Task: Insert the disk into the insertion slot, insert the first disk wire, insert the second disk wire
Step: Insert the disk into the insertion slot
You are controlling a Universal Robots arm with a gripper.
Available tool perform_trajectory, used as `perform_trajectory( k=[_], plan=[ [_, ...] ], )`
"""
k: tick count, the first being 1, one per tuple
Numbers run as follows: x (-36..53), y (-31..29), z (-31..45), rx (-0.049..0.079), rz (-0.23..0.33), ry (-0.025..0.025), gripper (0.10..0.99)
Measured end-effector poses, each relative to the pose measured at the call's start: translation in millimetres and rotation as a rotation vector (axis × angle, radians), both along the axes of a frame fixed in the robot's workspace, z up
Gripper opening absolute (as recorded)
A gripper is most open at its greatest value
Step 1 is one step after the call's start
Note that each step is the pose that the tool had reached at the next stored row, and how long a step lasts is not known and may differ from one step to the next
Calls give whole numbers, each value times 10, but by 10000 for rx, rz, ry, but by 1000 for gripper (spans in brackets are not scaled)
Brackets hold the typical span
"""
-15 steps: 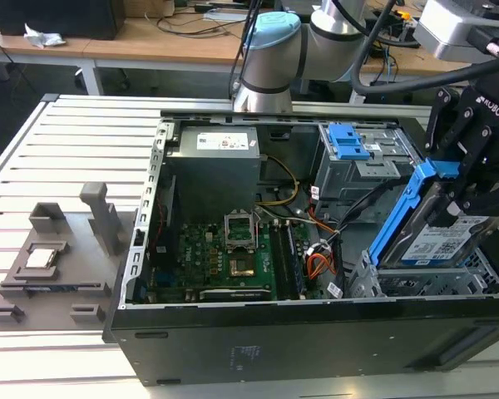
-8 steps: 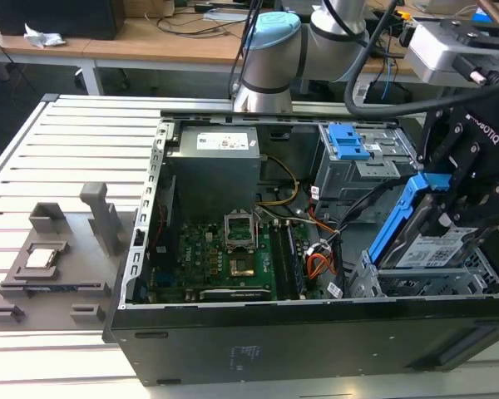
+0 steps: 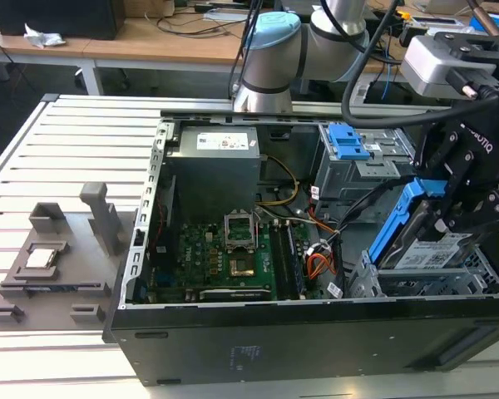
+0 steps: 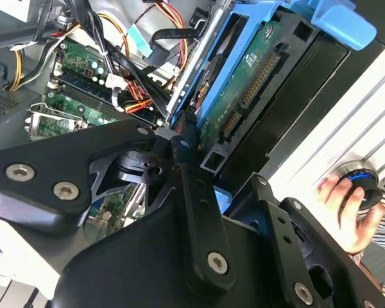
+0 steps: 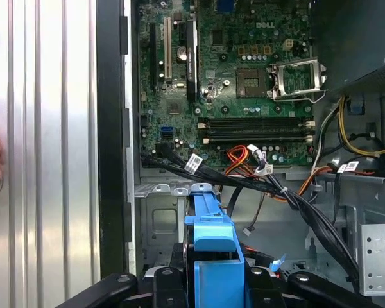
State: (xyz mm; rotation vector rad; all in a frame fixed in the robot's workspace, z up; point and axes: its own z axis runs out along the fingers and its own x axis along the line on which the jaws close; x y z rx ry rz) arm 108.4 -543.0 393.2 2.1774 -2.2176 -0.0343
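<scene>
At four o'clock in the exterior view, the gripper (image 3: 449, 218) clasped the disk (image 3: 424, 253), tilted along seven-to-one o'clock, its lower edge hidden inside the insertion slot (image 3: 368, 283).

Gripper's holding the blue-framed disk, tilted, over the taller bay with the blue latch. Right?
Wrong bay. In the exterior view the gripper holds the blue-framed disk, tilted, over the low insertion slot. The taller bay with the blue latch stands beside it.
</scene>
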Motion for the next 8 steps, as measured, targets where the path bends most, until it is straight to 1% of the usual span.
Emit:
perform_trajectory(
  k=[4, 5, 8],
  plan=[
    [0, 0, -2, 2, 0, 0, 376],
    [0, 0, -3, 3, 0, 0, 439],
    [0, 0, -3, 0, 0, 0, 427]
  ],
)
